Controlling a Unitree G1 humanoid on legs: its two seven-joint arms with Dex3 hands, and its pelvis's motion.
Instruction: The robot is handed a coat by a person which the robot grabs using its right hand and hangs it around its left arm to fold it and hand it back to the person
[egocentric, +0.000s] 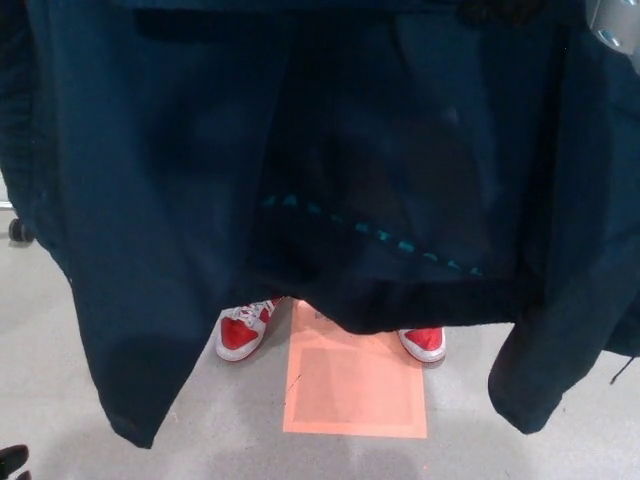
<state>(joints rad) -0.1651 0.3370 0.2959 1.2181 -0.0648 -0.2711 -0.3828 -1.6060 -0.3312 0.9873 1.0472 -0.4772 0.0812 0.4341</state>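
A dark coat (150, 200) fills most of the view, hanging lengthwise from the top edge with hem and sleeves pointing down at the grey floor (60, 380). Below the hem lie an orange square (355, 385) and a person's red shoes (243, 332). The right hand (497, 9) is only a dark scrap at the top edge, so I cannot tell its grip.

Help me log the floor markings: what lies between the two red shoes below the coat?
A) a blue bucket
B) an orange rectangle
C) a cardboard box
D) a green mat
B: an orange rectangle lies flat on the grey floor between the red shoes, just below the hem of the coat.
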